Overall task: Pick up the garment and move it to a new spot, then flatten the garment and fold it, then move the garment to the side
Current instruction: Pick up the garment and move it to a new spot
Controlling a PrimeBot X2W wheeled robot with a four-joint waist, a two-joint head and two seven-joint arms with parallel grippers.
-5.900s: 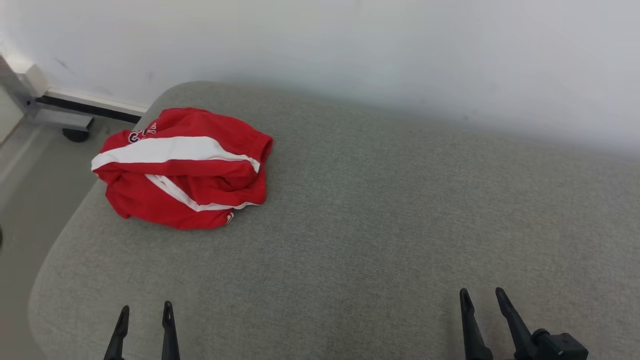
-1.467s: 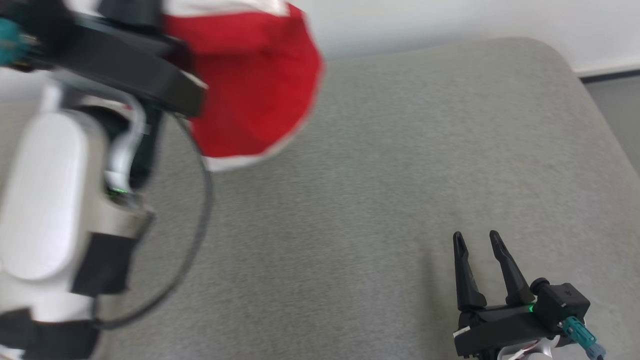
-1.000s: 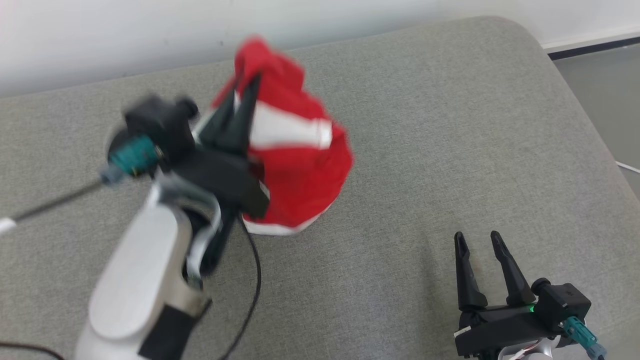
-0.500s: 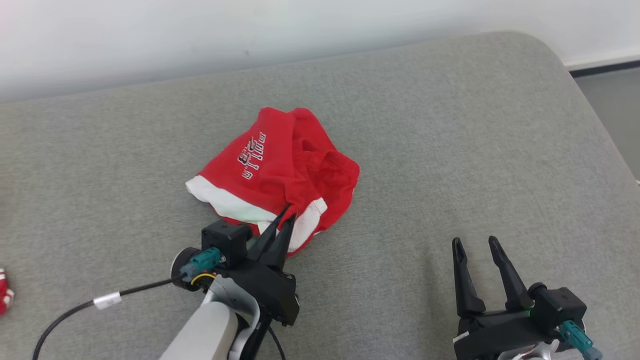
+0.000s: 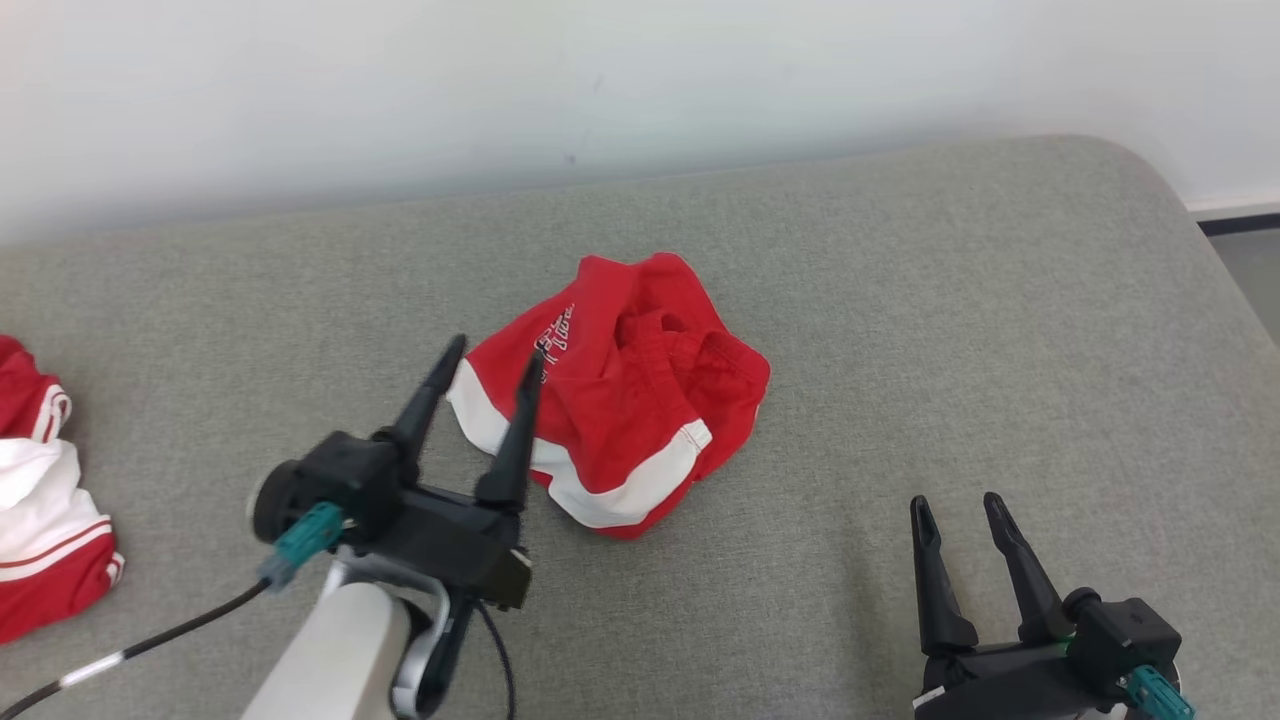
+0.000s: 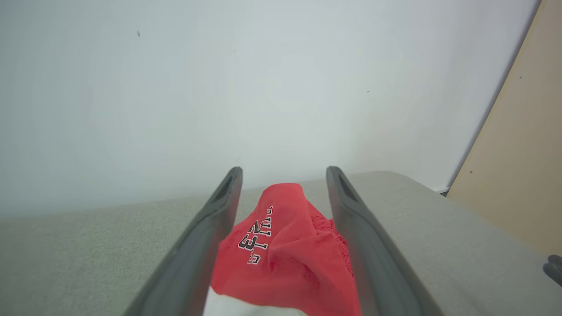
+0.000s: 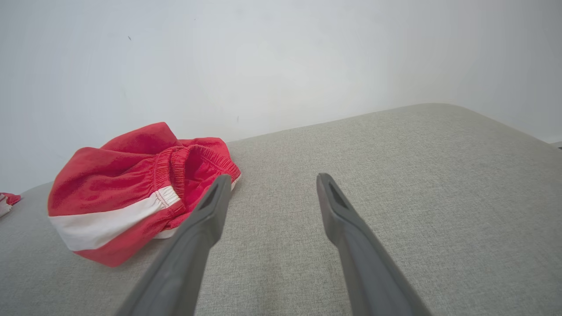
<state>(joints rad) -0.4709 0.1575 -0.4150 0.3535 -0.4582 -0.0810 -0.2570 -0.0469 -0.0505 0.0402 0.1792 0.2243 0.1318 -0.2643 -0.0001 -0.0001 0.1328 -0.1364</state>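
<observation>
- The garment (image 5: 620,390), red shorts with white bands and black lettering, lies in a crumpled heap near the middle of the grey padded surface (image 5: 900,330); its elastic waistband is turned inward and several layers overlap
- The left pincer (image 5: 498,350) hovers at the heap's near-left side with its fingers apart and nothing between them; from its wrist the red cloth (image 6: 285,245) shows between the two fingers
- The right pincer (image 5: 955,500) rests low at the near right, fingers apart and empty, apart from the garment (image 7: 131,193)
- Risk: a pinch into the heap may catch several layers at once, so the cloth would lift as a bundle rather than spread flat
- Risk: a second red-and-white garment (image 5: 40,500) lies at the far left edge; a wide sweep leftward could drag it along or mix the two
- Risk: the dark cable (image 5: 150,640) trailing from the left arm could brush the cloth
- Room: bare surface lies open to the right of and in front of the heap; the wall (image 5: 600,80) stands close behind; the right end rounds off to the floor (image 5: 1250,270), so cloth spread too far that way could slide over
</observation>
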